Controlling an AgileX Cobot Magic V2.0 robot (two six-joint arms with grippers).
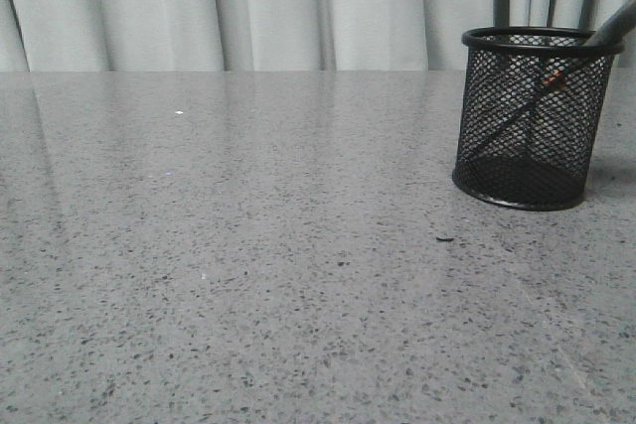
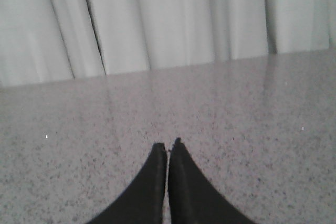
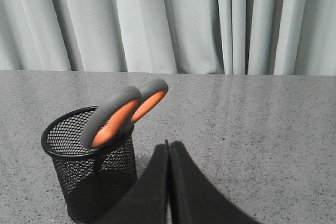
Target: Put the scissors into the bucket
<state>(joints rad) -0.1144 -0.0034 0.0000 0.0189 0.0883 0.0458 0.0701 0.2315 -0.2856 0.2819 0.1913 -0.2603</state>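
Black mesh bucket (image 1: 532,121) holds scissors (image 3: 123,113) leaning over its rim; both end effectors clenched, empty

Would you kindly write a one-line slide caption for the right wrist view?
Scissors stand blades-down in the black mesh bucket, handles leaning over its rim, while the right gripper is shut and empty beside it.

1. The bucket (image 1: 532,121) is black wire mesh with a solid, slightly glossy rim.
2. The scissors (image 3: 123,114) have matt grey handles lined in smooth orange.
3. The table (image 1: 248,245) is speckled grey stone, polished.
4. The curtain (image 1: 248,7) is pale matt cloth.
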